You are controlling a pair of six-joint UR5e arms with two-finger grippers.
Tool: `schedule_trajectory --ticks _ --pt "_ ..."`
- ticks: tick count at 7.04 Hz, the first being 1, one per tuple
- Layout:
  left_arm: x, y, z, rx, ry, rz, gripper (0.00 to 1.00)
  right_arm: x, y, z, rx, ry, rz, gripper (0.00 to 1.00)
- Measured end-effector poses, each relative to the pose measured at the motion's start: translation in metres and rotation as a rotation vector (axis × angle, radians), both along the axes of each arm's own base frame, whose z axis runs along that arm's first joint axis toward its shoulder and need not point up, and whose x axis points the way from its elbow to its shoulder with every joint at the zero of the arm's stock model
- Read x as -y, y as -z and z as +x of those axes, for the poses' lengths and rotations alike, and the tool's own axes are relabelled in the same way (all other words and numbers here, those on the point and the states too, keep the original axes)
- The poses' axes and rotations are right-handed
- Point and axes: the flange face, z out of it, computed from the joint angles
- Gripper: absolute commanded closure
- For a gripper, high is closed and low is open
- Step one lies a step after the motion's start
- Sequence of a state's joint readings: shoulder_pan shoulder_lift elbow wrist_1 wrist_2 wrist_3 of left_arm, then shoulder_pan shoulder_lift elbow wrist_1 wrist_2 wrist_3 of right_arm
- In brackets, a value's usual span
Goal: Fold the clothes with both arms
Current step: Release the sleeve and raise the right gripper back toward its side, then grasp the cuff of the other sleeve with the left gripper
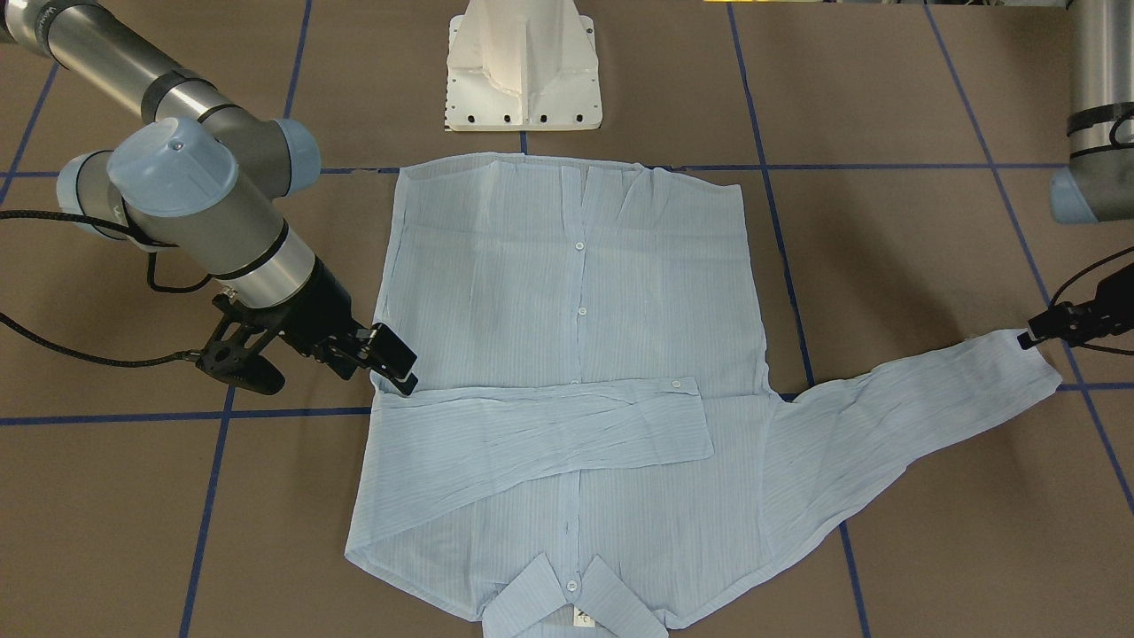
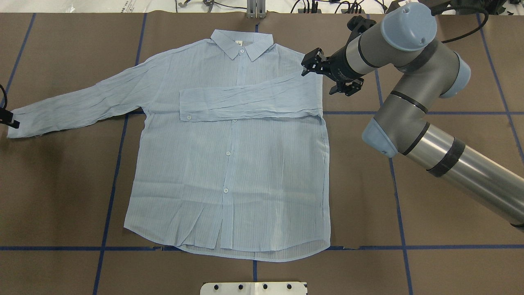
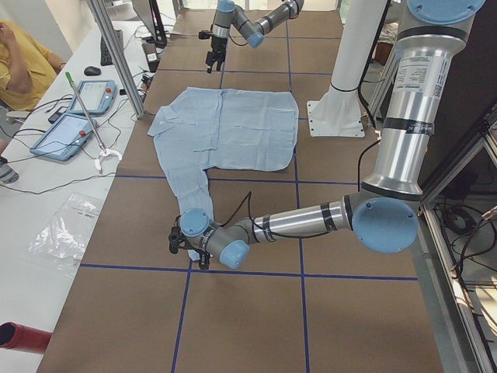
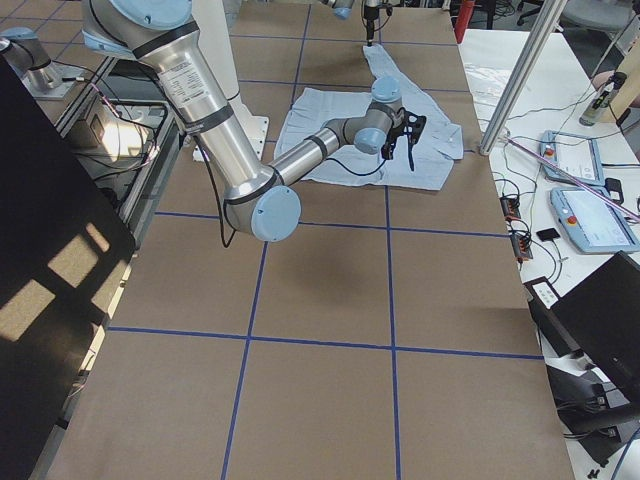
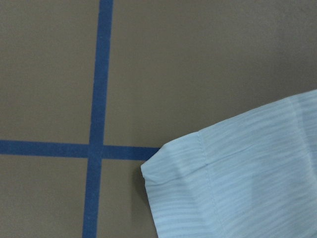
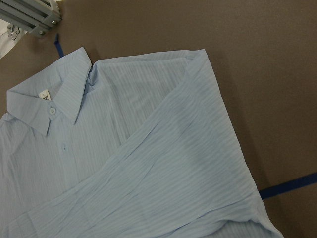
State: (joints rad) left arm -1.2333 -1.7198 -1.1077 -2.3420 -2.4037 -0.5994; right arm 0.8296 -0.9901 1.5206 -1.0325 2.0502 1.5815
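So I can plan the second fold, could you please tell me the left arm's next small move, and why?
Probably have the left pincer grip the outstretched sleeve's cuff firmly: the pale blue pinstriped shirt's other sleeve already lies folded across its chest, this one does not.

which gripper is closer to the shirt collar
Right. The right gripper is by the shoulder of the shirt, some way from the collar; the left gripper is far off at the outstretched sleeve's cuff.

right arm (image 2: pixel 409 102) bent at elbow, wrist pitched down, right gripper (image 1: pixel 403 370) with jaws apart. left arm (image 3: pixel 303 221) stretched out low, forearm near level; left gripper (image 1: pixel 1035 335) mostly cropped, jaw state unreadable.
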Motion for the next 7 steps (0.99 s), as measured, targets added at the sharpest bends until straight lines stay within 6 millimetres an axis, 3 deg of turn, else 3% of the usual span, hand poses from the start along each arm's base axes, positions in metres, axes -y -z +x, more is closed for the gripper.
schedule_trajectory --ticks 1,2,4,5,7 --pt "-0.003 -0.002 0.003 0.001 -0.008 -0.003 0.32 -0.001 -0.001 0.001 -0.001 0.000 0.000 0.01" --pt "-0.005 -0.004 0.005 0.002 -0.012 -0.005 0.47 -0.002 -0.002 0.001 -0.001 0.000 0.000 0.01" --pt "-0.009 -0.007 0.005 0.003 -0.015 -0.010 0.95 -0.002 -0.002 0.000 -0.002 -0.001 0.000 0.01" --pt "-0.011 -0.008 0.005 0.004 -0.015 -0.013 1.00 -0.002 -0.003 0.000 -0.003 -0.002 0.001 0.01" --pt "-0.013 -0.007 0.004 0.003 -0.010 -0.017 1.00 -0.002 -0.003 -0.001 -0.005 -0.003 0.000 0.01"
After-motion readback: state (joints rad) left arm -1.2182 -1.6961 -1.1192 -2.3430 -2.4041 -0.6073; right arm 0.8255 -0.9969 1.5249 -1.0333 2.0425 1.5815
